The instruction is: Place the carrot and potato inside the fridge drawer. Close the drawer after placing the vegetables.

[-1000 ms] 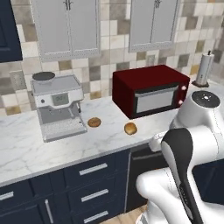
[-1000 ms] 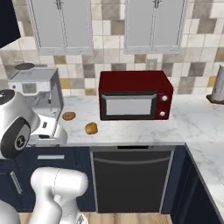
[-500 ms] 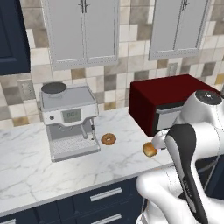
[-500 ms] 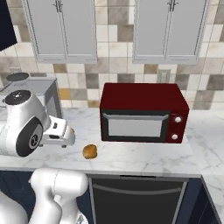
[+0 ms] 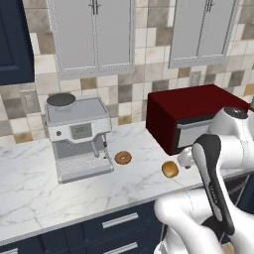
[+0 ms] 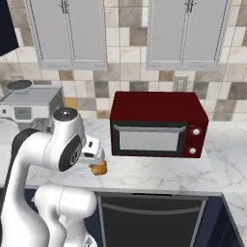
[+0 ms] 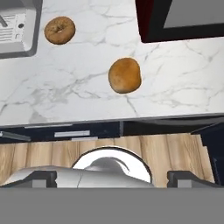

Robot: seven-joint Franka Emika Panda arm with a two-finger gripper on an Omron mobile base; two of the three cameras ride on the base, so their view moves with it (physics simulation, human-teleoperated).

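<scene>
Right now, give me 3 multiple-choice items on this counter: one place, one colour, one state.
1. Where does the potato lie?
A. on the counter in front of the microwave
B. on top of the coffee machine
C. inside the microwave

2. What colour is the microwave's body?
A. white
B. dark red
C. blue

3. How is the microwave door?
A. wide open
B. missing
C. shut

Key: 1 A, the potato rests on the marble by the microwave's front corner, with the donut nearer the coffee machine. 2 B, its casing is dark red in both base views. 3 C, the door sits flush with the front.
</scene>
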